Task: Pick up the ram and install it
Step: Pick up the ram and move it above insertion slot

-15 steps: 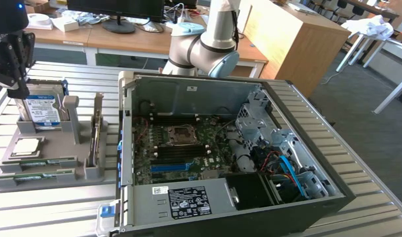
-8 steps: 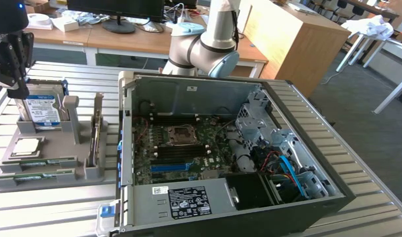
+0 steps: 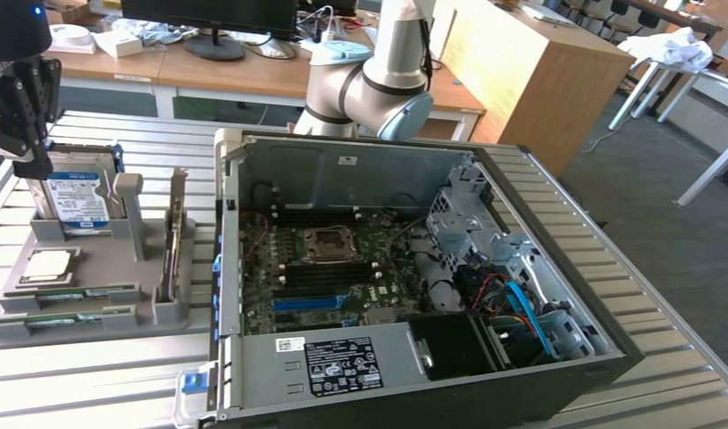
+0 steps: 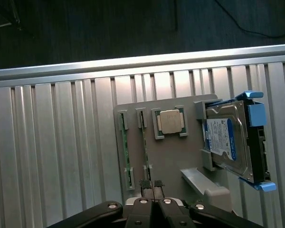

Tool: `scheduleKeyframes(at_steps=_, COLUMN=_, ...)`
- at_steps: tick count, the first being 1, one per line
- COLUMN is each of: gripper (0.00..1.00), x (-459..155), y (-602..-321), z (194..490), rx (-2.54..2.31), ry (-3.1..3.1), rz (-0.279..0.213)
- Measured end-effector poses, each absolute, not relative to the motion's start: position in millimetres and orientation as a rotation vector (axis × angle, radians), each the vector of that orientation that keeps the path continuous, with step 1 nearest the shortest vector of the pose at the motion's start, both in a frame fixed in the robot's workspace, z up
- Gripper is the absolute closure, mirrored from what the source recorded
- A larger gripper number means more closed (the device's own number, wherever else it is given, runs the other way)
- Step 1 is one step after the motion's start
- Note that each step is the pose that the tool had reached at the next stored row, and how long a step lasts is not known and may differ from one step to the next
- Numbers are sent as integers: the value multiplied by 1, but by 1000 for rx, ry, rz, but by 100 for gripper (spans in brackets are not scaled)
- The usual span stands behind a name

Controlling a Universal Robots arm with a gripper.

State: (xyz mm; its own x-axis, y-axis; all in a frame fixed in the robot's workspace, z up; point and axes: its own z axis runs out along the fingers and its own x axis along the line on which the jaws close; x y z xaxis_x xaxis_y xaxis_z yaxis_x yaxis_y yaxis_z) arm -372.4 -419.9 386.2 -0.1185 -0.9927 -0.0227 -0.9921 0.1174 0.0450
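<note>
Two ram sticks stand on edge in slots of a grey holder (image 3: 102, 268), one (image 3: 71, 292) just behind the other (image 3: 63, 315). In the wrist view they are thin green strips, one (image 4: 125, 149) beside the other (image 4: 145, 145). My gripper (image 3: 36, 165) hangs above the ram sticks' side of the holder, with the hard drive (image 3: 78, 198) off to one side. Its fingers (image 4: 152, 184) are shut with nothing between them, well above the sticks. The open computer case (image 3: 555, 295) holds the motherboard (image 3: 328, 268) with its dark memory slots.
On the holder also sit a silver processor chip (image 4: 170, 122), the blue-labelled hard drive (image 4: 228, 140) and an upright expansion card (image 3: 173, 241). Everything rests on a ribbed aluminium table (image 4: 52, 156). Desks and a monitor stand behind the arm's base (image 3: 364, 89).
</note>
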Motion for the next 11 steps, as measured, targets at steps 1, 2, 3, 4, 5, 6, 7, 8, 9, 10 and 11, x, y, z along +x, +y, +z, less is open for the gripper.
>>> scheduleKeyframes(at_steps=1, gripper=90, x=-372, y=-420, z=386, rx=2077, ry=-2339, rz=-76)
scheduleKeyframes(at_steps=2, gripper=90, x=-372, y=-420, z=386, rx=2080, ry=-2336, rz=-76)
scheduleKeyframes(at_steps=3, gripper=90, x=-372, y=-420, z=386, rx=2085, ry=-2331, rz=-76)
scheduleKeyframes(at_steps=4, gripper=90, x=-372, y=-420, z=386, rx=2089, ry=-2328, rz=-76)
scheduleKeyframes(at_steps=5, gripper=90, x=-372, y=-420, z=386, rx=2091, ry=-2326, rz=-76)
scheduleKeyframes(at_steps=6, gripper=90, x=-372, y=-420, z=386, rx=2094, ry=-2323, rz=-76)
scheduleKeyframes(at_steps=7, gripper=90, x=-372, y=-420, z=386, rx=2101, ry=-2316, rz=-76)
scheduleKeyframes(at_steps=8, gripper=90, x=-372, y=-420, z=386, rx=2110, ry=-2308, rz=-76)
scheduleKeyframes(at_steps=9, gripper=90, x=-372, y=-420, z=386, rx=2120, ry=-2299, rz=-76)
scheduleKeyframes(at_steps=10, gripper=90, x=-372, y=-420, z=386, rx=2132, ry=-2288, rz=-76)
scheduleKeyframes(at_steps=11, gripper=90, x=-372, y=-420, z=386, rx=2144, ry=-2276, rz=-76)
